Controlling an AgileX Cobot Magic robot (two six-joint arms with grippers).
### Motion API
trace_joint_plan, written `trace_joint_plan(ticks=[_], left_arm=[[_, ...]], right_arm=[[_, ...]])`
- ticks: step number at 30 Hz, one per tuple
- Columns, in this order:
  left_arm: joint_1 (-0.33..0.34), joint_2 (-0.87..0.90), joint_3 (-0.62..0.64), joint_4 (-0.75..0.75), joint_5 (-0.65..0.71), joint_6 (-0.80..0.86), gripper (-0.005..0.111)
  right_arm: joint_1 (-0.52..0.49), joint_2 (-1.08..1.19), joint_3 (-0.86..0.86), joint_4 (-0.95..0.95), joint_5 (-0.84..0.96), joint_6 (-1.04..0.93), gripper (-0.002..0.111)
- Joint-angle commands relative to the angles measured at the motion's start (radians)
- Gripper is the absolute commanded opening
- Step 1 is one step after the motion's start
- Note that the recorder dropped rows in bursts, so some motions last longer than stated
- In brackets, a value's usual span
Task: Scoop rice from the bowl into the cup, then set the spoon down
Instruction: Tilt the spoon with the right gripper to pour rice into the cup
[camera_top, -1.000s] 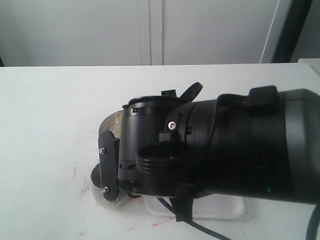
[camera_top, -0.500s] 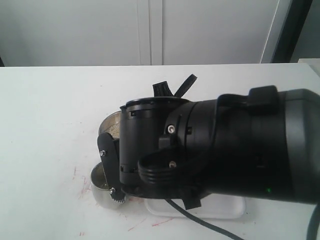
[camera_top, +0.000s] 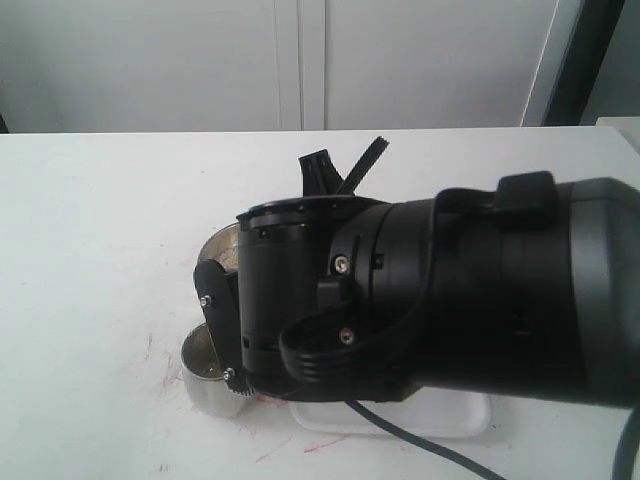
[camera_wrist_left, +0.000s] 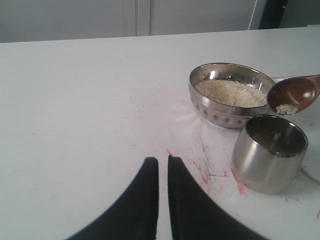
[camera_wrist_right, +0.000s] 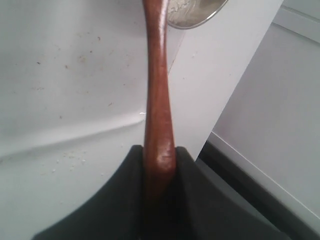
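In the left wrist view the steel bowl (camera_wrist_left: 207, 102) holds a mound of rice (camera_wrist_left: 231, 93). Beside it stands the steel cup (camera_wrist_left: 270, 152) with a few grains inside. The brown wooden spoon's head (camera_wrist_left: 294, 95) hangs tilted just above the cup's far rim, with a small clump of rice at its lip. My right gripper (camera_wrist_right: 159, 150) is shut on the spoon handle (camera_wrist_right: 157, 100). My left gripper (camera_wrist_left: 161, 159) is slightly open and empty, high over the table and well short of the cup. In the exterior view the right arm (camera_top: 430, 300) hides the spoon; only part of the bowl (camera_top: 220, 248) and the cup (camera_top: 203, 372) show.
A flat white tray (camera_top: 450, 418) lies under the right arm, close to the cup. Red scribble marks (camera_wrist_left: 210, 170) stain the white table near the cup and bowl. White cabinet doors (camera_top: 300, 60) stand behind the table's far edge.
The right wrist has rolled, swinging its finger plate's lower end right and slightly up. More of the cup's rim shows in the exterior view than a second ago.
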Motion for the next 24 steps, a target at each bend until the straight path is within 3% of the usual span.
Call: trace_joint_plan(ticks=[1,24], left_arm=[[-0.001,0.001,-0.006,-0.010,-0.004,-0.002,0.014],[-0.001,0.001,-0.006,-0.010,-0.004,-0.002,0.014]], right_arm=[[0.000,0.000,0.005,-0.027,-0.017,-0.016,0.000],[0.002,0.000,0.005,-0.095,-0.027,-0.144,0.000]])
